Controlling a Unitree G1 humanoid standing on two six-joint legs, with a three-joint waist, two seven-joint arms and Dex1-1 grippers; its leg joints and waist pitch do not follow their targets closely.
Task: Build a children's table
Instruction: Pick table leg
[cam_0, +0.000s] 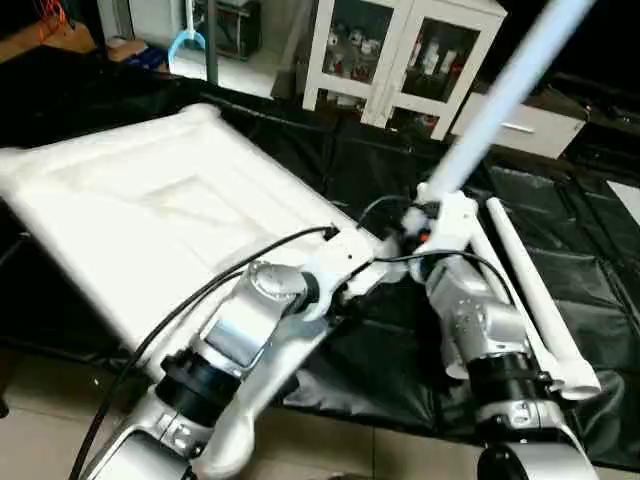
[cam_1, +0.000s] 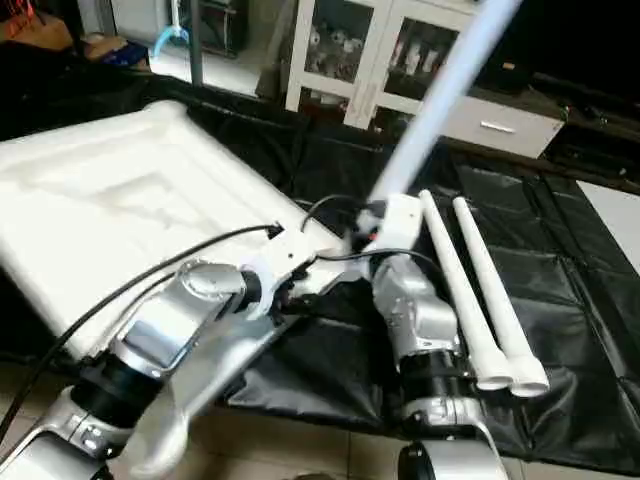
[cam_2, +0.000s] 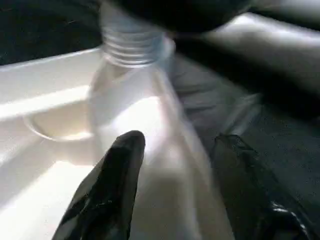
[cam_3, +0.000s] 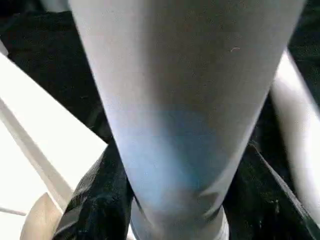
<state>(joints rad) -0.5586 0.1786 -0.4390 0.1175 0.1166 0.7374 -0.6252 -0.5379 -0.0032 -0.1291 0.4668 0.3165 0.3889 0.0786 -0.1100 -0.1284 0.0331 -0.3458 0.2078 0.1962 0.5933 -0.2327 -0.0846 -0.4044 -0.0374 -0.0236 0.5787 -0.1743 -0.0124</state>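
So the white tabletop (cam_1: 110, 220) is lying underside up on the black cover (cam_1: 560, 330). The right gripper (cam_1: 385, 225) has a white leg (cam_1: 440, 95) angled up past the frame, right by the tabletop's corner. Two more legs (cam_1: 480, 300) lie side by side just beside it.

A black cover (cam_0: 400, 370) drapes the work surface; beyond it stands a white glass-door cabinet (cam_0: 400, 55); beside that, perhaps a drawer unit (cam_0: 525, 125).

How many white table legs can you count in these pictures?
4: one leg raised slantwise, gripped by the right gripper; two legs lying side by side on the black cover; one partly hidden behind the right arm. More may be hidden.
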